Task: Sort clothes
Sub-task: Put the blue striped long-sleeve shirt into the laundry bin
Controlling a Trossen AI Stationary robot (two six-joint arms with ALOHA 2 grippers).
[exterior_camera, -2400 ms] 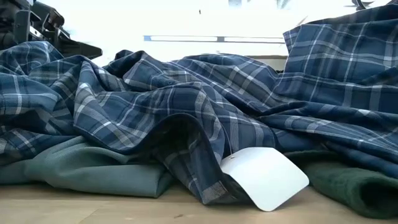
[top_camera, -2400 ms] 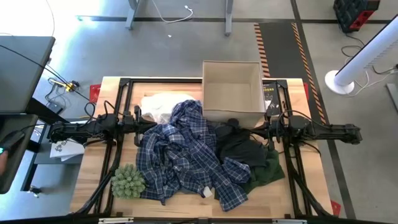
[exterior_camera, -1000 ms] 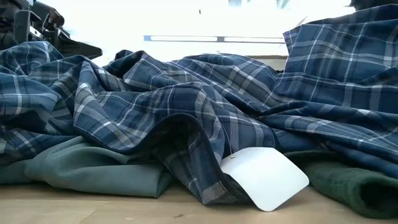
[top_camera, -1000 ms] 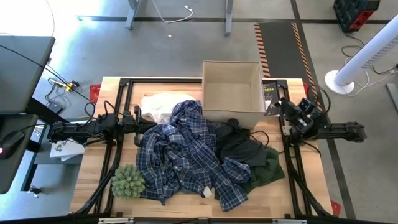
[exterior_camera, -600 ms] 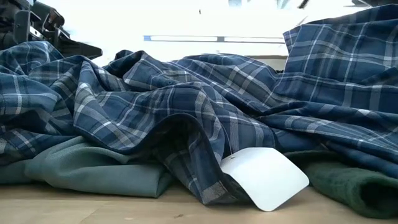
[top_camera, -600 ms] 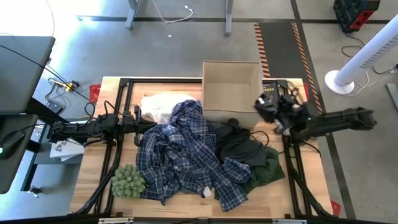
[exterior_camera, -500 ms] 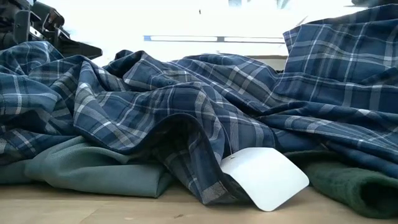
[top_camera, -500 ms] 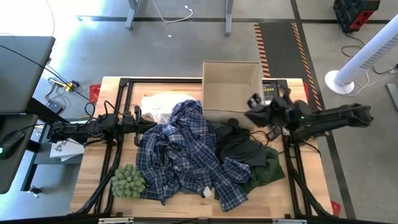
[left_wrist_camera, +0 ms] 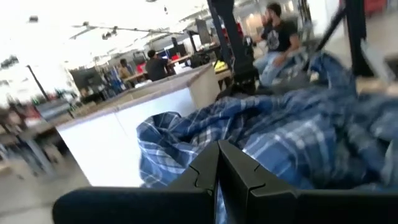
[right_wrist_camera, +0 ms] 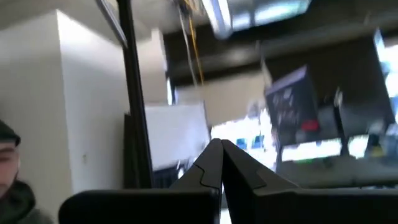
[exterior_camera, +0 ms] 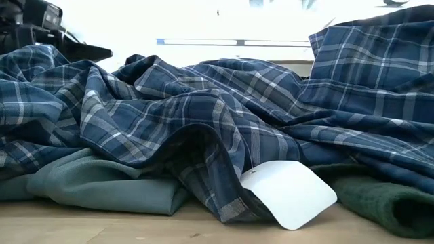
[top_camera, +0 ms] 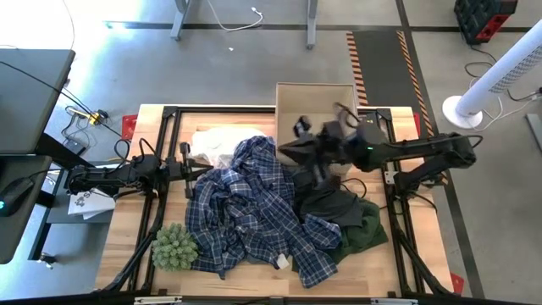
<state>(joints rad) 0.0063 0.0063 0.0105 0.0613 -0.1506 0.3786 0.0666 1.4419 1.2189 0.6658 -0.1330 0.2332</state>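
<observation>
The clothes lie heaped on the table's middle. A blue-and-white plaid shirt [top_camera: 250,212] lies on top, with a white garment [top_camera: 218,141] behind it. A black one [top_camera: 326,202] and a dark green one [top_camera: 362,230] are at its right. A grey one [exterior_camera: 102,186] shows under the shirt in the low view. My left gripper [top_camera: 188,161] is shut and empty at the shirt's left edge; its shut fingers show in the left wrist view [left_wrist_camera: 217,146]. My right gripper [top_camera: 303,140] is raised over the black garment's far part, shut and empty [right_wrist_camera: 221,146].
An open cardboard box [top_camera: 315,95] stands at the table's far edge, right of the middle, just behind my right gripper. A spiky green plant-like ball [top_camera: 174,246] sits at the near left. A white tag [exterior_camera: 291,193] sticks out from under the shirt. People show in the room beyond.
My right arm has swung up from the table's right edge and gone fast toward the left, to above the black garment in front of the box. It has stayed shut. My left gripper has shifted slightly. The clothes have not moved.
</observation>
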